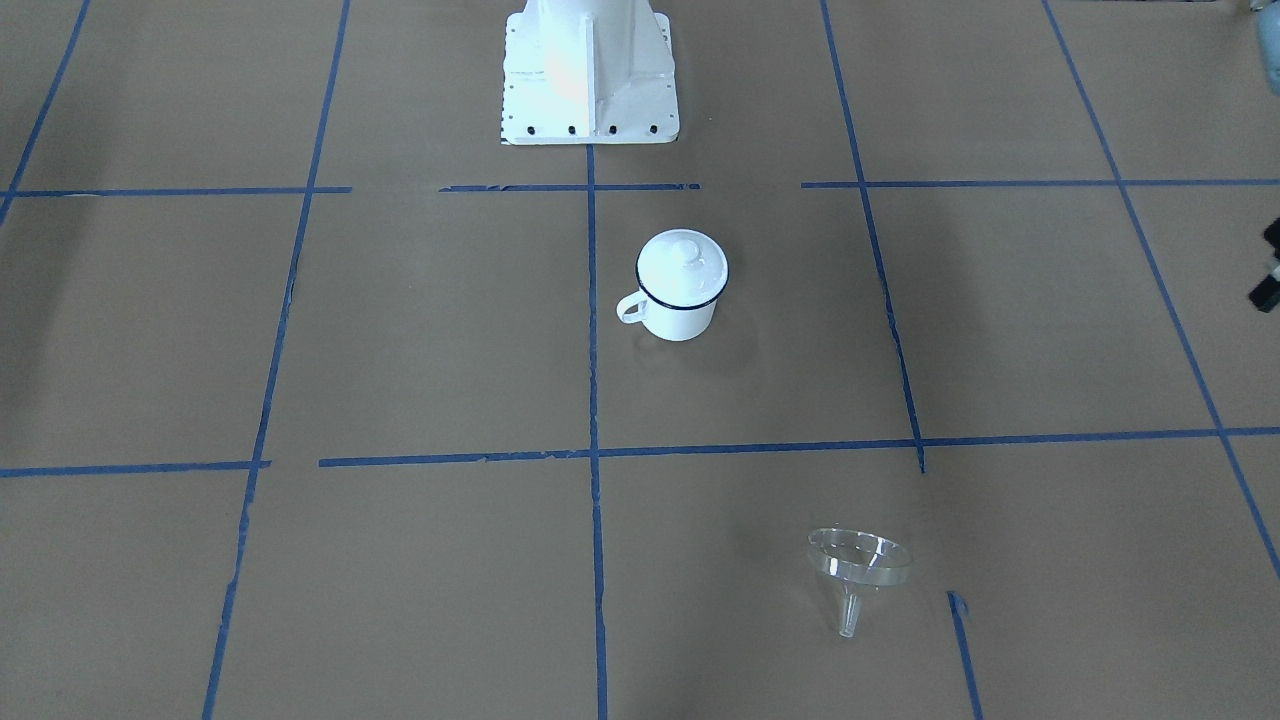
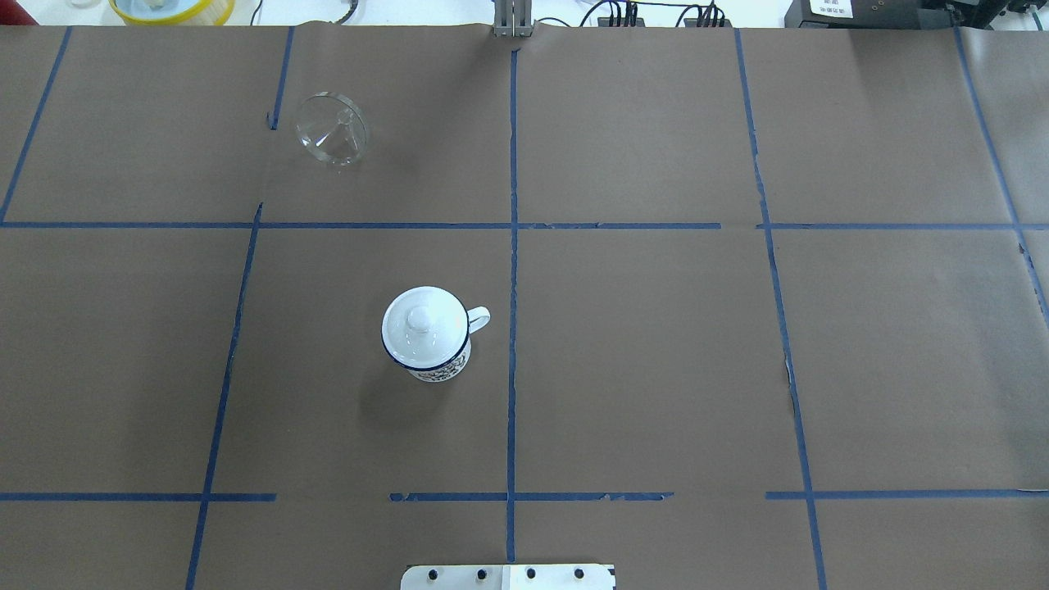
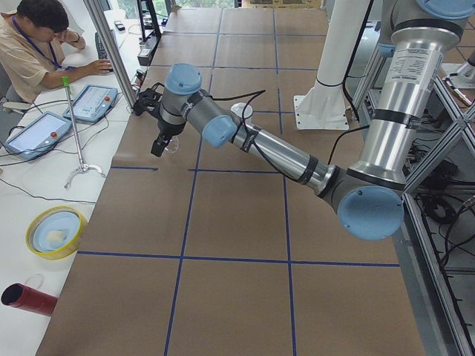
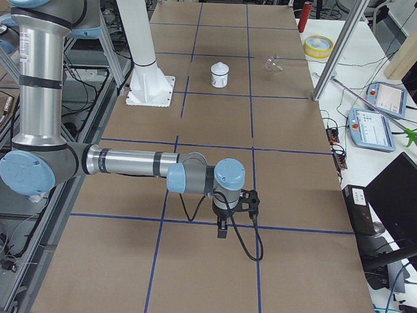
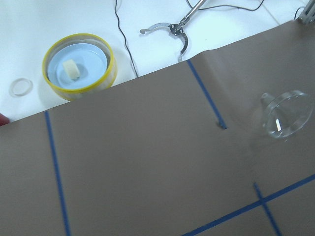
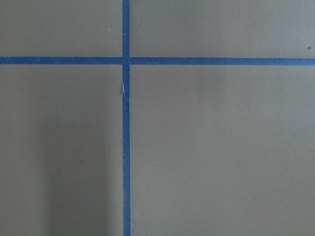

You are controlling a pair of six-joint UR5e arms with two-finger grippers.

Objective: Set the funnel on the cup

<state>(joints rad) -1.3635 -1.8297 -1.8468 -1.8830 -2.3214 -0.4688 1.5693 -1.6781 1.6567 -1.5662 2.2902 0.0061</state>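
The clear funnel (image 1: 860, 565) lies tilted on its side on the brown paper, far from the robot on its left side; it also shows in the overhead view (image 2: 332, 131) and the left wrist view (image 5: 288, 115). The white mug (image 1: 680, 318) with a dark blue rim stands upright near the table's middle (image 2: 438, 369), with a round white knobbed lid (image 2: 424, 324) on it. My left gripper (image 3: 158, 144) hangs above the table near the funnel; it is open. My right gripper (image 4: 222, 229) hangs over bare paper far from both; it is open.
A yellow-rimmed bowl (image 5: 78, 66) sits off the paper beyond the funnel. The white robot base (image 1: 590, 90) stands behind the mug. An operator (image 3: 37, 44) sits at the bench with tablets. Blue tape lines grid the table.
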